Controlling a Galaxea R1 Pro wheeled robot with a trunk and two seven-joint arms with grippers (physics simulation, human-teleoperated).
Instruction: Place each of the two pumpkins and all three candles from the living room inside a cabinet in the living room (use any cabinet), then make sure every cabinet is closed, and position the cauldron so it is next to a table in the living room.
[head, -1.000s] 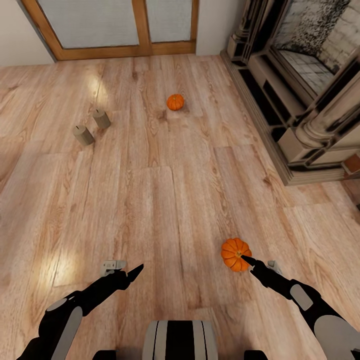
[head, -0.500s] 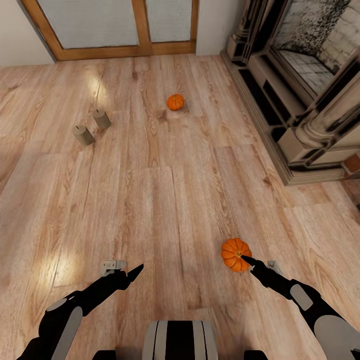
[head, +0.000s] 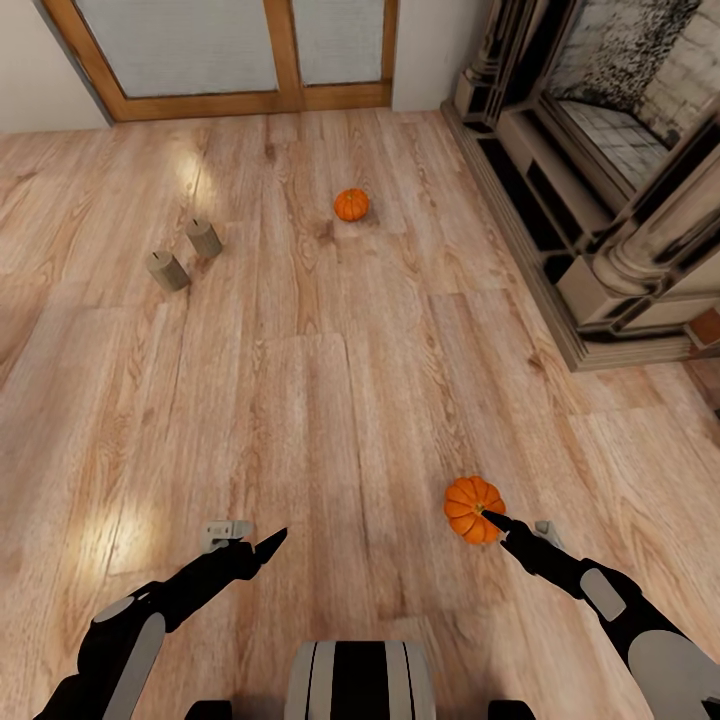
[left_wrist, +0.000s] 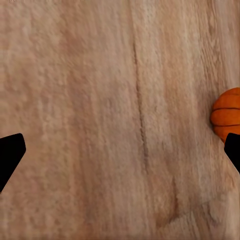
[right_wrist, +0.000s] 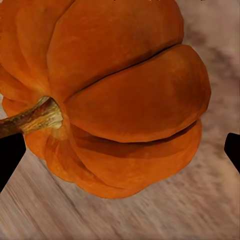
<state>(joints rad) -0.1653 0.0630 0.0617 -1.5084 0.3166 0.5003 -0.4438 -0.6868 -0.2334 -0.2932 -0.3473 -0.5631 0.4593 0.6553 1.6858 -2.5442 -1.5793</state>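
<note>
On the floor at your one o'clock, the near pumpkin (head: 473, 509) sits between the right claw (head: 498, 522)'s spread, empty fingers, stem toward one fingertip; your left claw (head: 262, 548) hangs open, farther off.

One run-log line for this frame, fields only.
right gripper: open, at near pumpkin | left gripper: open, empty | far pumpkin, two candles: on floor | fireplace: right

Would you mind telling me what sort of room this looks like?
Probably a living room: plank floor, an ornate fireplace, and wood-framed glazed doors.
</note>
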